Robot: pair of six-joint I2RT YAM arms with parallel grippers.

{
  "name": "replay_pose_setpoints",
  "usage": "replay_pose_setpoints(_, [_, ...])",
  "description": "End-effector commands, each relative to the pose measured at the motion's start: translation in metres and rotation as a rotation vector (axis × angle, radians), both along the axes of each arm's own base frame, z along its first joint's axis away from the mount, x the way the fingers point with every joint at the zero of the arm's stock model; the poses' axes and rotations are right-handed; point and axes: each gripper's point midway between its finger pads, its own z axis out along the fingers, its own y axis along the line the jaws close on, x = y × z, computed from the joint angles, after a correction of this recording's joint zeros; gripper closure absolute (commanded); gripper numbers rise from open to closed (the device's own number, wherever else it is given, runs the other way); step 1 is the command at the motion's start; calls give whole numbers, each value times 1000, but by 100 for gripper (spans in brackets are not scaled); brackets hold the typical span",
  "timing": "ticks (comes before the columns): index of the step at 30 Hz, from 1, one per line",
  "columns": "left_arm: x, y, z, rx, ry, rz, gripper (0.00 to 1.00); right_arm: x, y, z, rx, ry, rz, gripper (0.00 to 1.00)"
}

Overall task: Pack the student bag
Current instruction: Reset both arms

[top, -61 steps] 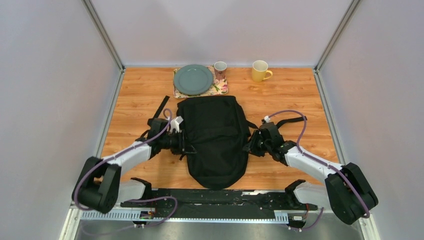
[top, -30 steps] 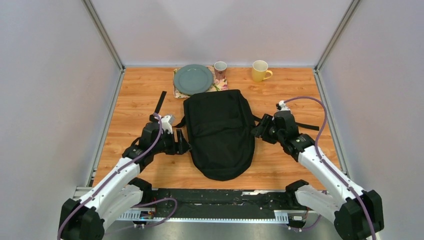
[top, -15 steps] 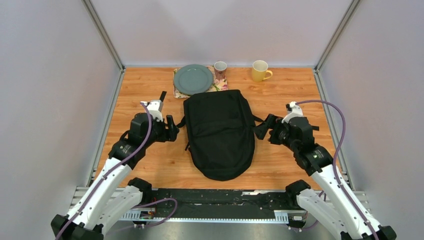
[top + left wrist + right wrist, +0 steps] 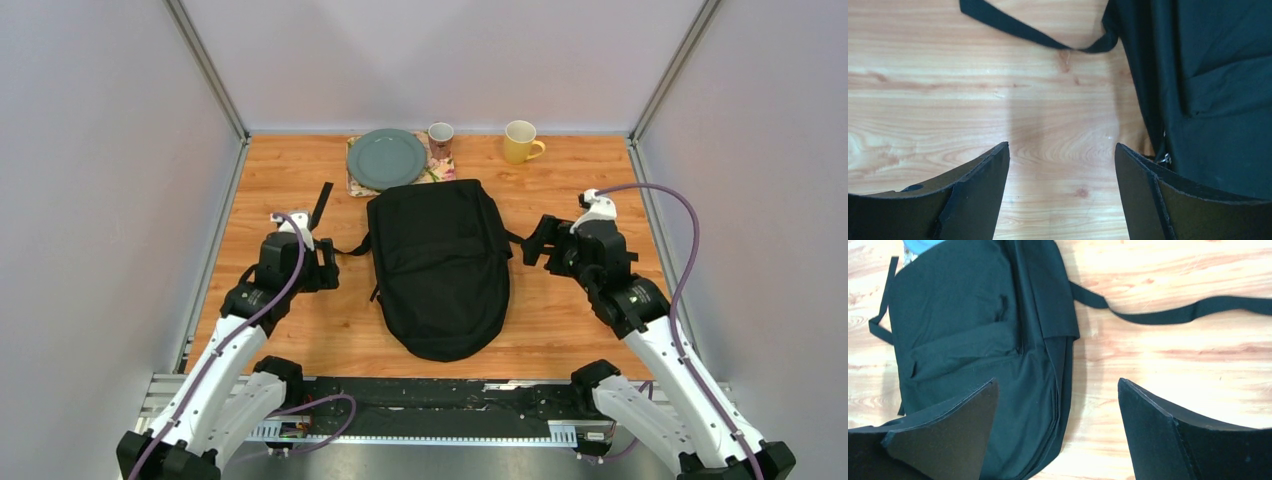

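The student bag (image 4: 440, 265), a large black fabric backpack, lies flat in the middle of the wooden table, its top toward the back. My left gripper (image 4: 330, 268) hovers just left of it, open and empty over bare wood. In the left wrist view the student bag (image 4: 1218, 75) fills the right side, a strap (image 4: 1013, 25) runs across the top, and the left gripper (image 4: 1062, 145) holds nothing. My right gripper (image 4: 535, 247) is open beside the bag's right edge. In the right wrist view the right gripper (image 4: 1058, 380) spans the student bag's (image 4: 973, 325) side seam without touching it.
A green plate (image 4: 386, 158) rests on a floral mat (image 4: 441, 173) just behind the bag. A small patterned cup (image 4: 440, 133) and a yellow mug (image 4: 520, 141) stand at the back. Black straps (image 4: 322, 204) trail out on both sides. Metal rails border the table.
Both arms have drawn back outward from the bag's sides. The right gripper has opened wider. The bag lies where it lay a second ago.
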Motion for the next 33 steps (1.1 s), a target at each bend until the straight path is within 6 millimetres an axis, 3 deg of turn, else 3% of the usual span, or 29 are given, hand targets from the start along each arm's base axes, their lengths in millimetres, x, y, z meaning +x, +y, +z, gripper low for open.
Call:
replay_pose_setpoints(1, [0,-1,-10,-17,-50,-15,16,13,-12,26,-62,-43,-57,8])
replay_pose_setpoints(9, [-4,-5,-18,-23,-78,-54,12,21,0,25,27,-45,-69,8])
replay_pose_setpoints(13, [-5,13,-22,60,-55,0,12,26,1,33,30,-75,-71,7])
replay_pose_setpoints(16, [-6,15,-22,64,-56,10,12,29,2,34,16,-72,-63,7])
replay_pose_setpoints(22, [-6,23,-20,79,-90,51,12,31,7,23,-4,-28,-34,6])
replay_pose_setpoints(33, [-7,16,-21,53,-92,16,12,28,18,13,16,-55,38,5])
